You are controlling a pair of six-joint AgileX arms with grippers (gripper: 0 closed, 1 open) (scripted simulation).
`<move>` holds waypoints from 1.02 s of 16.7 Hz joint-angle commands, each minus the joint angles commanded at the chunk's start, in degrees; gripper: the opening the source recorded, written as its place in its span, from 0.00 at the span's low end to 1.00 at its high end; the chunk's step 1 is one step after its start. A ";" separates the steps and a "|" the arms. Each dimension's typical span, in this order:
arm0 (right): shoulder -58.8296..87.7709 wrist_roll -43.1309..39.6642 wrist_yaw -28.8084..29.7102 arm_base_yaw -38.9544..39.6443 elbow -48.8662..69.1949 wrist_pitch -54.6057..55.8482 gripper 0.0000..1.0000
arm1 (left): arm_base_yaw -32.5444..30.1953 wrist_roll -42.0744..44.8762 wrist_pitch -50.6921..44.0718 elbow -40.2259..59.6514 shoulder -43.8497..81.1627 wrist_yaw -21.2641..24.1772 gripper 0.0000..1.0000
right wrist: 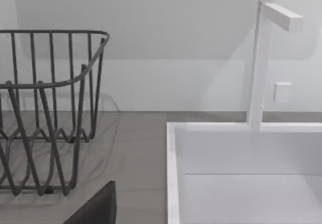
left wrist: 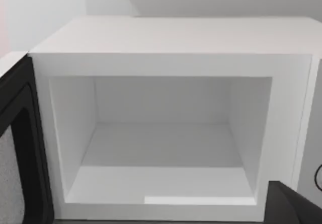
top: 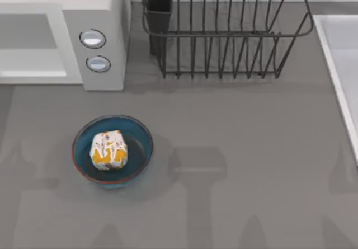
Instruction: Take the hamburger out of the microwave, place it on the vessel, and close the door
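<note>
The hamburger [top: 108, 150], a white wrapped parcel with orange patches, rests inside the vessel [top: 144, 137], a blue bowl on the table in front of the microwave [top: 100, 14]. The microwave stands at the back left, its two round knobs [top: 93, 38] facing forward. In the left wrist view its pale cavity [left wrist: 161, 143] holds nothing, and the door [left wrist: 15, 148] stands swung open at the side, dark-framed with a grey speckled window. A dark part of my left gripper [left wrist: 294, 206] shows in front of the microwave. A dark part of my right gripper [right wrist: 95, 209] sits between rack and sink.
A black wire dish rack [top: 224, 31] stands at the back centre, right of the microwave. A white sink [top: 341, 64] runs along the table's right edge, with a white faucet [right wrist: 261, 63] behind it. Arm shadows fall across the table's front.
</note>
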 joint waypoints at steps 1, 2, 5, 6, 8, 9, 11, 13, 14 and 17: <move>0.00 0.00 0.00 0.00 0.00 0.00 1.00 | -0.20 0.04 0.07 -0.19 -0.24 -0.18 0.00; 0.00 0.00 0.00 0.00 0.00 0.00 1.00 | -0.35 0.04 0.10 -0.14 -0.15 -0.34 0.00; 0.00 0.00 0.00 0.00 0.00 0.00 1.00 | -3.80 0.08 0.80 0.87 1.54 -3.79 0.00; 0.00 0.00 0.00 0.00 0.00 0.00 1.00 | -5.75 0.10 1.18 1.31 2.36 -5.73 0.00; 0.00 0.00 0.00 0.00 0.00 0.00 1.00 | -10.83 0.14 2.08 2.16 4.11 -10.81 0.00; 0.00 0.00 0.00 0.00 0.00 0.00 1.00 | -13.68 0.15 2.55 2.52 4.94 -13.64 0.00; 0.00 0.00 0.00 0.00 0.00 0.00 1.00 | -18.76 0.18 3.43 3.05 6.35 -18.74 0.00; 0.00 0.00 0.00 0.00 0.00 0.00 1.00 | -21.72 0.20 4.04 3.27 7.17 -21.69 0.00; 0.00 0.00 0.00 0.00 0.00 0.00 1.00 | -22.28 0.20 4.17 3.30 7.33 -22.25 0.00; 0.00 0.00 0.00 0.00 0.00 0.00 1.00 | -22.34 0.20 4.18 3.30 7.34 -22.31 0.00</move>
